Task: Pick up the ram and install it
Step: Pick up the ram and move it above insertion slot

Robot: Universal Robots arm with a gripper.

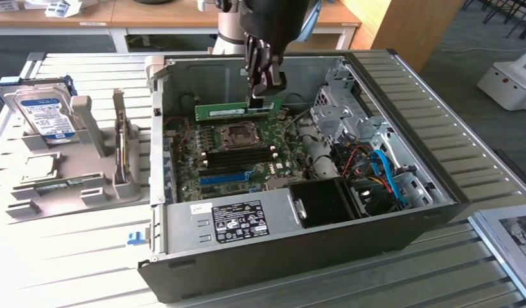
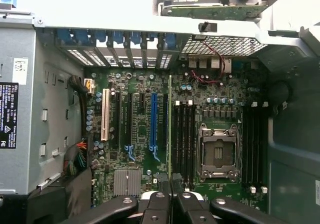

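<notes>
Half the job looked done: the hand (image 1: 264,97) was pinching the ram (image 1: 232,111) by its upper edge. The stick hung level over the motherboard (image 1: 237,163) inside the open computer case (image 1: 400,218), in the upper centre of the exterior view. It was not yet seated and appeared clear of every slot. The exterior view gave the stick's long face and its height off the board. The wrist view gave the ram (image 2: 170,124) edge-on, running alongside the empty black memory slots (image 2: 185,134).
</notes>
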